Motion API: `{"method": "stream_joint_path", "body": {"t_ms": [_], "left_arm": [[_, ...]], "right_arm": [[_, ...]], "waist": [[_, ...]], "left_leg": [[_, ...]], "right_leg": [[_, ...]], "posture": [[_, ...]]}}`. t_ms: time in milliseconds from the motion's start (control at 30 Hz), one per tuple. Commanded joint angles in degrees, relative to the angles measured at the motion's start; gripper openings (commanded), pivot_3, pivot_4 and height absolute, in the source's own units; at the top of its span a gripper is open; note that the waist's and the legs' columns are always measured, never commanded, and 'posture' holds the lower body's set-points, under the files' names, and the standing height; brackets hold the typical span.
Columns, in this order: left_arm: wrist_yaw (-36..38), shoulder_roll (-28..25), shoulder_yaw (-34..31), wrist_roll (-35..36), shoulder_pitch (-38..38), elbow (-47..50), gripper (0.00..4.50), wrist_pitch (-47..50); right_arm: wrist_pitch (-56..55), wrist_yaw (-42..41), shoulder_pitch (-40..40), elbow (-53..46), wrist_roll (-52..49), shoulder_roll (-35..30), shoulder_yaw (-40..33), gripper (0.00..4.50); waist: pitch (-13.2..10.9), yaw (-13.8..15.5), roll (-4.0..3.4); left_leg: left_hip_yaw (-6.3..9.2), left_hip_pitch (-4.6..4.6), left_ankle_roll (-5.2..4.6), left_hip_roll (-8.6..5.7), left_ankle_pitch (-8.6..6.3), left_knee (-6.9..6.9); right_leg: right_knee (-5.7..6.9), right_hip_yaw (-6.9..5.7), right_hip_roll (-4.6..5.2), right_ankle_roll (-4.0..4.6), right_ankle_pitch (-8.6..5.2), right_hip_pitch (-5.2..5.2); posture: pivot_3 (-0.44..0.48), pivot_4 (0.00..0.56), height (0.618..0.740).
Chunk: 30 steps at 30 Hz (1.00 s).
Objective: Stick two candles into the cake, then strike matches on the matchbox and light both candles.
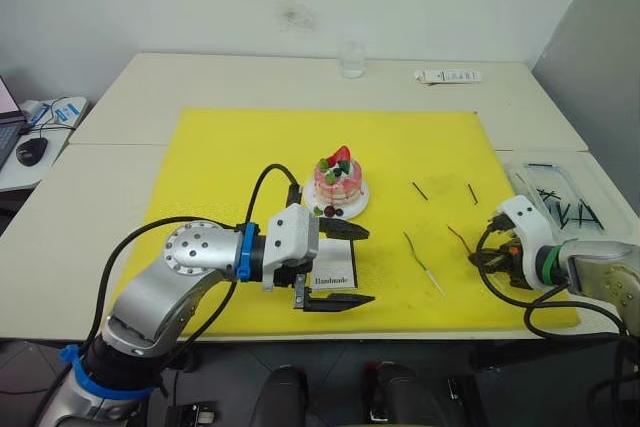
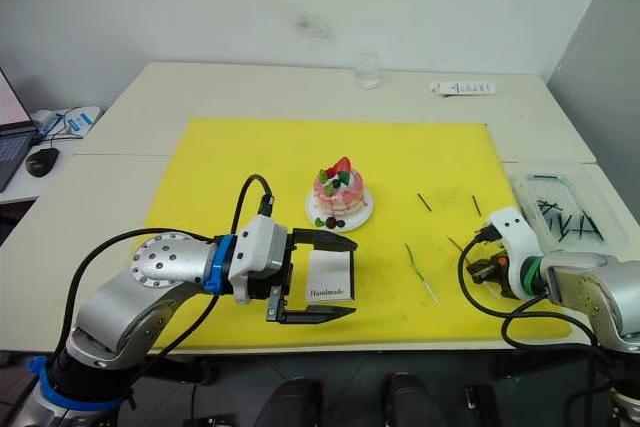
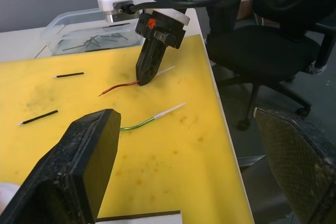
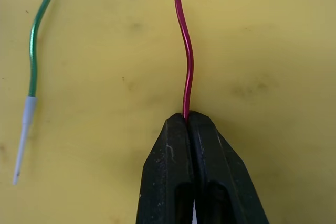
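Already the red candle [image 4: 186, 56] is pinched between the pressed-together fingers of the right gripper [image 4: 187, 121], low on the yellow mat [image 1: 230, 147], well right of the cake [image 1: 338, 183]. The green candle [image 4: 32, 61] lies free beside it. The left gripper [image 2: 335, 280] is spread wide in the air above the matchbox [image 2: 331, 277], without clear contact. Since the candle is so thin and is gripped near its middle, it could be bent, could slip out when lifted, or could be snapped when pressed into the cake.
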<state>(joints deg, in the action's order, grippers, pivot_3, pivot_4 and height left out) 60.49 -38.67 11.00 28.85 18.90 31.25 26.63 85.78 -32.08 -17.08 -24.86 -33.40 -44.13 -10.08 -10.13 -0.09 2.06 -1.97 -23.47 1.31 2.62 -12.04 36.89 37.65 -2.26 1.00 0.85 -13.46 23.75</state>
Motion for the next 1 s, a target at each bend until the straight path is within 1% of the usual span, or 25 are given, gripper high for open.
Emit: {"method": "stream_joint_path", "body": {"t_ms": [33, 133, 167, 200, 300, 400, 500, 533, 567, 600, 667, 833, 933, 1000], "left_arm": [[0.3, 0.2, 0.3, 0.0, 0.3, 1.2, 4.50, -1.0], [-0.2, 0.7, 0.1, 0.6, 0.0, 0.8, 4.50, -0.2], [-1.2, 1.4, -0.4, 1.8, 0.0, 0.5, 4.50, 1.2], [-2.5, 2.3, -1.3, 3.6, 0.0, 0.1, 4.50, 3.1], [-8.4, 6.5, -5.2, 11.4, 1.2, -2.6, 4.50, 11.6], [-12.9, 9.9, -7.8, 16.1, 3.8, -4.9, 4.50, 17.0], [-19.4, 14.7, -10.6, 20.6, 7.8, -8.0, 4.50, 21.3], [-21.3, 16.3, -11.6, 22.3, 8.9, -8.7, 4.50, 22.6], [-23.1, 17.6, -12.2, 23.4, 9.7, -9.1, 4.11, 23.5], [-25.0, 18.9, -12.8, 24.3, 10.6, -9.7, 3.92, 24.5], [-27.8, 20.3, -13.2, 25.2, 11.8, -10.0, 3.34, 26.2], [-29.1, 20.7, -11.2, 22.8, 12.9, -10.4, 3.34, 25.6], [-30.5, 22.5, -11.4, 22.4, 14.3, -12.0, 3.34, 25.0], [-31.2, 23.9, -12.3, 23.4, 15.2, -12.9, 3.34, 25.2]], "right_arm": [[4.2, 0.2, -3.3, -1.1, -2.3, 1.3, -4.3, 0.01], [5.7, -0.2, -7.4, -0.6, -4.1, 3.4, -8.7, 0.01], [6.1, -0.9, -9.3, -0.6, -5.4, 4.6, -10.6, 0.01], [6.3, -1.0, -11.1, -0.1, -7.2, 6.0, -12.5, 0.01], [6.7, -0.5, -18.4, 0.8, -11.1, 11.4, -17.6, 0.01], [6.0, 0.7, -24.0, -0.3, -13.1, 16.2, -18.9, 0.01], [6.4, 3.8, -28.5, -1.5, -14.2, 22.0, -20.0, 0.01], [6.3, 4.8, -29.1, -1.9, -14.3, 23.7, -20.0, 0.01], [6.2, 5.6, -29.3, -2.2, -14.5, 24.9, -20.0, 0.00], [5.5, 6.2, -29.2, -2.6, -14.5, 25.6, -19.5, 0.00], [4.2, 6.9, -28.8, -3.3, -14.7, 26.3, -18.7, 0.00], [0.6, 8.4, -27.8, -4.3, -15.1, 27.4, -16.4, 0.00], [-1.2, 9.1, -27.6, -4.7, -15.9, 27.8, -15.5, 0.00], [-2.1, 9.4, -27.4, -4.8, -16.6, 27.7, -15.0, 0.00]], "waist": [[0.0, 0.0, 0.00], [0.0, 0.0, -0.02], [0.0, 0.0, -0.02], [0.0, 0.0, -0.02], [0.0, -0.1, -0.04], [0.0, 0.0, -0.04], [0.0, 0.1, -0.04], [0.0, 0.1, -0.04], [0.0, 0.1, -0.04], [0.0, 0.1, -0.04], [0.0, 0.1, -0.05], [0.0, 0.0, -0.05], [0.0, 0.0, -0.06], [0.0, 0.0, -0.05]], "left_leg": [[0.01, -0.01, 0.00, -0.01, 0.00, -0.02], [0.02, -0.15, 0.00, -0.01, 0.00, -0.01], [0.03, -0.26, 0.00, -0.02, 0.00, 0.00], [0.02, -0.41, -0.01, -0.02, 0.00, 0.01], [-0.01, -0.42, -0.01, -0.01, 0.00, 0.03], [0.06, -0.43, -0.01, 0.00, 0.01, 0.04], [0.14, -0.44, -0.01, -0.01, 0.01, 0.03], [0.15, -0.46, -0.01, 0.00, 0.01, 0.03], [0.15, -0.45, -0.01, 0.00, 0.01, 0.04], [0.14, -0.46, -0.01, 0.01, 0.01, 0.03], [0.11, -0.47, -0.01, 0.01, 0.01, 0.03], [0.08, -0.44, -0.01, -0.01, 0.01, 0.02], [0.10, -0.42, -0.02, 0.00, 0.01, 0.03], [0.13, -0.42, -0.02, -0.01, 0.01, 0.03]], "right_leg": [[0.00, -0.01, -0.01, -0.01, 0.00, 0.01], [0.01, -0.02, -0.19, -0.04, 0.03, 0.13], [0.02, -0.02, -0.21, -0.06, 0.04, 0.23], [0.03, 0.00, -0.23, -0.14, 0.08, 0.35], [0.02, 0.07, -0.25, -0.17, 0.10, 0.36], [0.05, 0.02, -0.35, -0.19, 0.11, 0.36], [0.07, -0.01, -0.54, -0.18, 0.11, 0.35], [0.08, -0.02, -0.57, -0.18, 0.11, 0.36], [0.08, -0.01, -0.60, -0.18, 0.11, 0.35], [0.08, 0.02, -0.60, -0.18, 0.11, 0.36], [0.07, 0.08, -0.60, -0.18, 0.11, 0.36], [0.08, 0.11, -0.61, -0.17, 0.11, 0.37], [0.15, 0.08, -0.63, -0.15, 0.11, 0.38], [0.20, 0.08, -0.66, -0.14, 0.11, 0.37]], "posture": [[0.000, 0.150, 0.740], [0.000, 0.150, 0.740], [0.000, 0.150, 0.740], [0.000, 0.150, 0.740], [0.000, 0.150, 0.740], [0.000, 0.150, 0.740], [0.000, 0.150, 0.740], [0.000, 0.150, 0.740], [0.000, 0.150, 0.740], [0.000, 0.150, 0.740], [0.000, 0.150, 0.740], [0.000, 0.150, 0.740], [0.000, 0.150, 0.740], [0.000, 0.150, 0.740]]}}
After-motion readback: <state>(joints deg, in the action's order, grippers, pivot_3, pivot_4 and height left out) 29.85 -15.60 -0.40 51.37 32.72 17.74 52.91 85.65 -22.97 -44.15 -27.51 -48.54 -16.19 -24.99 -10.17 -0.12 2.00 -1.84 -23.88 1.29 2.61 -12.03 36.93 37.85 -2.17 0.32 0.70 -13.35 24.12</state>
